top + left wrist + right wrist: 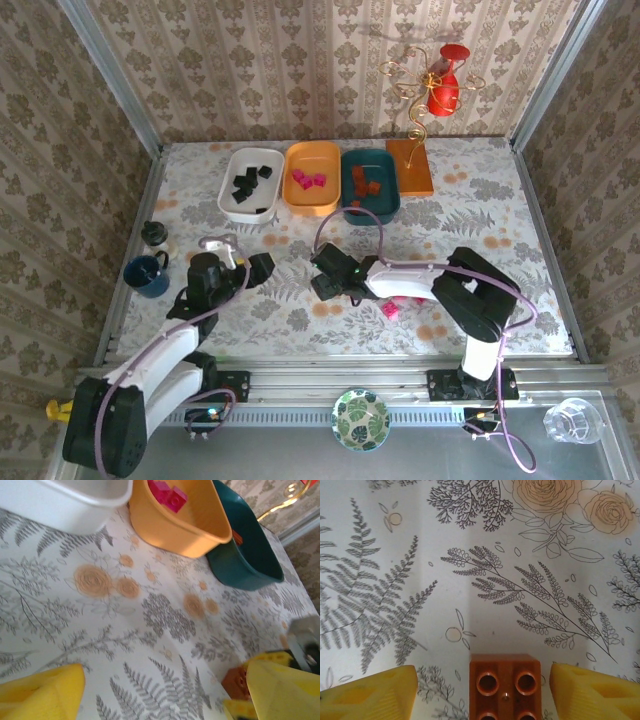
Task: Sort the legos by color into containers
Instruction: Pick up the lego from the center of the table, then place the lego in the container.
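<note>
honestly, the orange-brown brick (505, 685) sat on the table (470, 580) between the right gripper's (482, 680) spread fingers, untouched. probably light, hard, slick plastic, so i'd have pinched its flat side walls squarely. left gripper (165, 680) hung with fingers apart, empty.

orange-brown brick (504, 685): cut by bottom edge | white tray (65, 505): cut by top edge

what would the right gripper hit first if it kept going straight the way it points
The right gripper would likely meet the orange-brown brick lying between its open fingers; depth is hard to judge.
</note>
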